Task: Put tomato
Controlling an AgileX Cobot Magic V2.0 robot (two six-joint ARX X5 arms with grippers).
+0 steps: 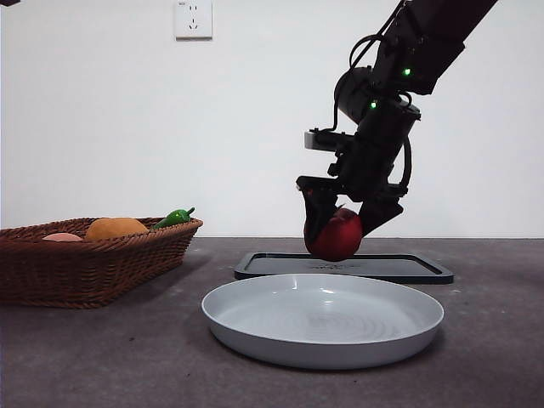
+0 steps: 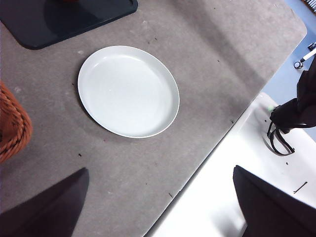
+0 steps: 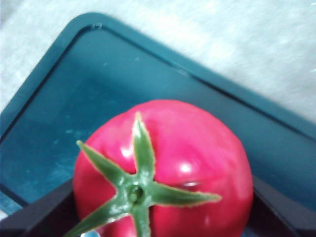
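One tomato [image 1: 337, 235], clamped between the right gripper [image 1: 338, 223] jaws and hanging just above the dark tray [image 1: 408, 269], stem cap up toward the wrist cam. Risks as I read them: jaws only pinch the upper half of a glossy round body, so it could slip and drop early onto the tray; a release from this height would likely let it roll, and the tray's lip is low, so it could run off toward the white plate [image 1: 323, 319] just in front of the tray. Destination isn't stated, tray or plate both plausible, so a wrong-target drop is possible. Wicker basket [image 1: 93, 259] with orange fruit [image 1: 116, 228] and green pepper [image 1: 174, 218] sits well off to the tray's side, no clash. Left gripper [image 2: 158, 202] waits spread apart, holding nothing, on the plate's near side, away from the tray
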